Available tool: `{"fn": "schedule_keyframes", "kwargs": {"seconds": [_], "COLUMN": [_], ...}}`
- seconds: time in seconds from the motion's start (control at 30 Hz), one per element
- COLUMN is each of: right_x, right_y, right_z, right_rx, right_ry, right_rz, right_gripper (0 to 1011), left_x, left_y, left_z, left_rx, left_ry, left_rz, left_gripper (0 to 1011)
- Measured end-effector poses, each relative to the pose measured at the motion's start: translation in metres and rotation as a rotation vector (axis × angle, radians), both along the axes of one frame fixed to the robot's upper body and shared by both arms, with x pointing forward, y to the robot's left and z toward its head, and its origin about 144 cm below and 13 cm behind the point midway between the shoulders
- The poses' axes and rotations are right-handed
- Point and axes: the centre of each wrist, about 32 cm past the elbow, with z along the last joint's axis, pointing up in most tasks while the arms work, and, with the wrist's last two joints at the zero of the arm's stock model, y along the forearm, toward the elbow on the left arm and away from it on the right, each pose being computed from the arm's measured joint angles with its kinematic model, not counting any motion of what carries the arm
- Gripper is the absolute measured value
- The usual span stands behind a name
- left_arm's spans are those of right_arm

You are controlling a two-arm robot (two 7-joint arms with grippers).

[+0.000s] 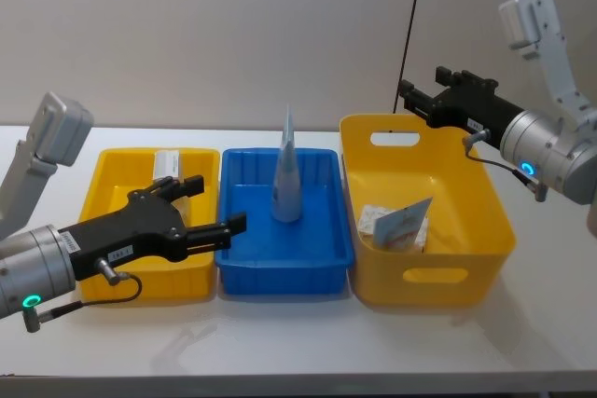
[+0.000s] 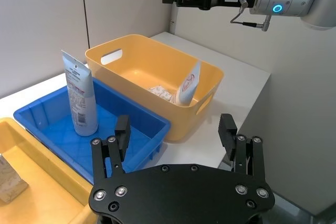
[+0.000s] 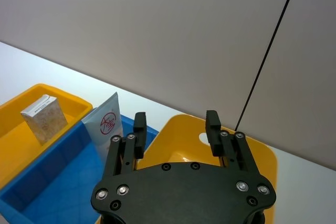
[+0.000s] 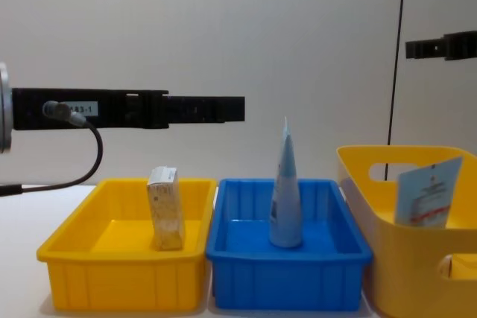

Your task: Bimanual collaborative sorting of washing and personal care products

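The left gripper (image 1: pixel 216 207) is wide open and holds nothing; in the head view it hangs over the seam between the left yellow tray (image 1: pixel 110 195) and the blue tray (image 1: pixel 322 258), with its fingers pointing toward 3 o'clock. The right gripper (image 1: pixel 410 102) is likewise open and empty, raised above the far rim of the yellow basket (image 1: pixel 485 230) at about 1 o'clock from table centre. 1 whitish box (image 4: pixel 165 208) stands upright in the left yellow tray, at 11 o'clock from the left gripper. 1 pale-blue tube (image 1: pixel 287 179) stands on its cap in the blue tray, at roughly 2 o'clock from the same gripper and near it. The basket holds 1 pale-blue pouch with a red logo (image 1: pixel 408 225) leaning against the wall and 1 small wrapped pack (image 1: pixel 378 220) lying beside it. Risk 1: the tube is tall with a narrow base; a sideways pass of the left fingers would probably tip it. Risk 2: the box is also upright and could topple if approached off-centre. Risk 3: the pouch is thin and leaning, so a pinch from above may slip or drag the wrapped pack along. Risk 4: the basket walls are high; a shallow descent by the right gripper could strike the rim.
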Motion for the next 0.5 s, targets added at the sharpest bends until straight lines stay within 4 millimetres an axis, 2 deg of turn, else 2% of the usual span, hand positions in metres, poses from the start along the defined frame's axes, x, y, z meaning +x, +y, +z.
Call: {"fn": "schedule_keyframes", "kwargs": {"seconds": [0.1,0.2,0.27,0.3,0.5], "right_x": [0.0002,0.0004,0.0005,0.0006,0.0008], "right_y": [0.0,0.0,0.0,0.0,0.0002], "right_z": [-0.0003,-0.0006,-0.0008,-0.0009,-0.0011], "right_rx": [-0.001,-0.001,-0.001,-0.001,-0.002], "right_ry": [0.001,0.002,0.002,0.003,0.003], "right_rz": [0.001,0.001,0.001,0.001,0.002], "right_gripper": [714,835,872,924,1002], "left_x": [0.0,0.0,0.0,0.0,0.0], "left_y": [0.0,0.0,0.0,0.0,0.0], "left_z": [0.0,0.0,0.0,0.0,0.0], "left_rx": [0.0,0.0,0.0,0.0,0.0], "left_ry": [0.0,0.0,0.0,0.0,0.0], "left_rz": [0.0,0.0,0.0,0.0,0.0], "left_gripper": [1001,1002,1002,1001,1002]}}
